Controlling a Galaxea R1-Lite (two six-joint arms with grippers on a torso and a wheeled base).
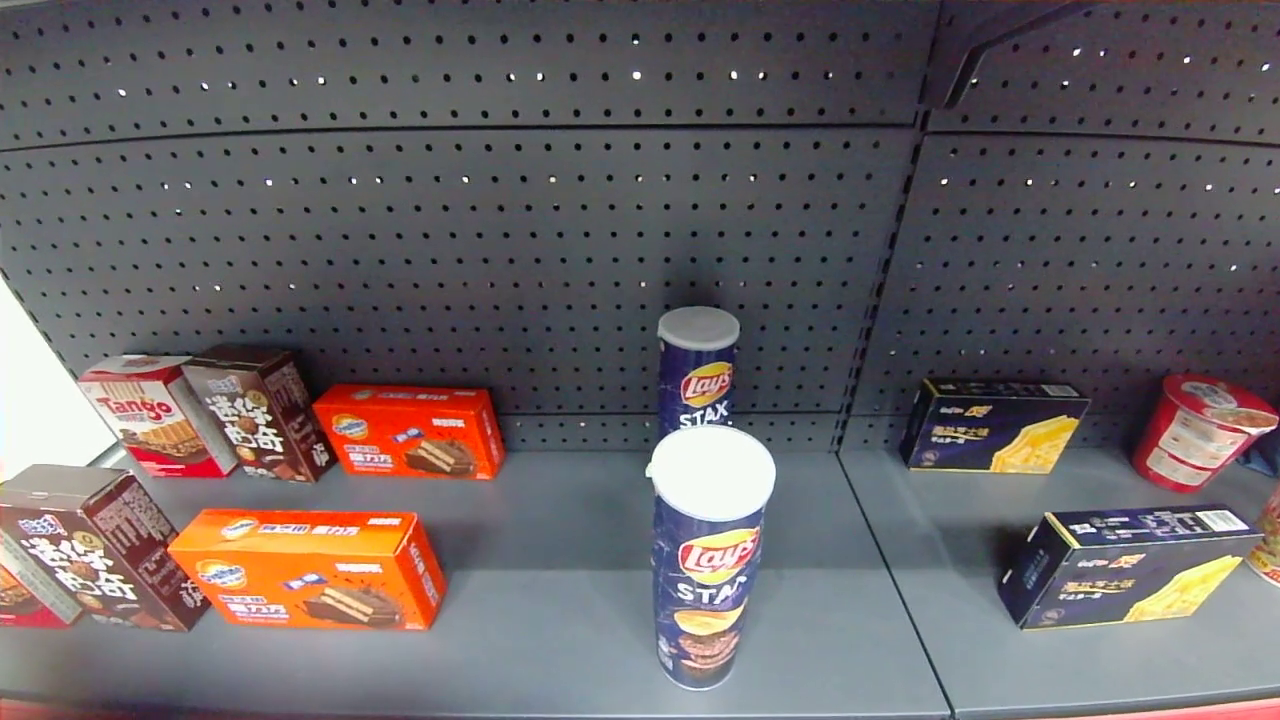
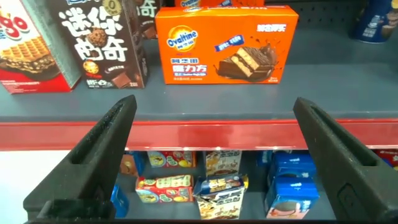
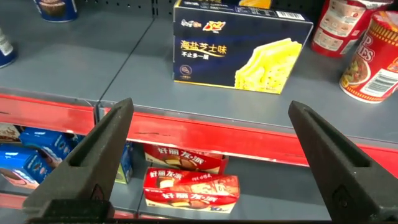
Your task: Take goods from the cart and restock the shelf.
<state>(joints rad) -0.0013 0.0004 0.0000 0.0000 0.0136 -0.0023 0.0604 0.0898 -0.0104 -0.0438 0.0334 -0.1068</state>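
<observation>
On the grey shelf (image 1: 560,560) stand two dark blue chip cans, one at the front (image 1: 708,555) and one behind it (image 1: 697,372). Orange boxes (image 1: 310,568) (image 1: 412,431), brown boxes (image 1: 262,411) and a red wafer box (image 1: 155,414) fill the left part. Two dark blue cracker boxes (image 1: 1128,565) (image 1: 992,424) lie on the right. My left gripper (image 2: 214,162) is open in front of the shelf's red edge (image 2: 205,134), facing an orange box (image 2: 225,45). My right gripper (image 3: 211,162) is open too, facing a dark blue cracker box (image 3: 239,55).
Red cup noodles (image 1: 1198,432) (image 3: 373,59) stand at the far right of the shelf. A lower shelf holds more boxed snacks (image 2: 217,186) (image 3: 189,180). A perforated back panel (image 1: 500,220) closes the shelf behind. Free room lies between the orange boxes and the cans.
</observation>
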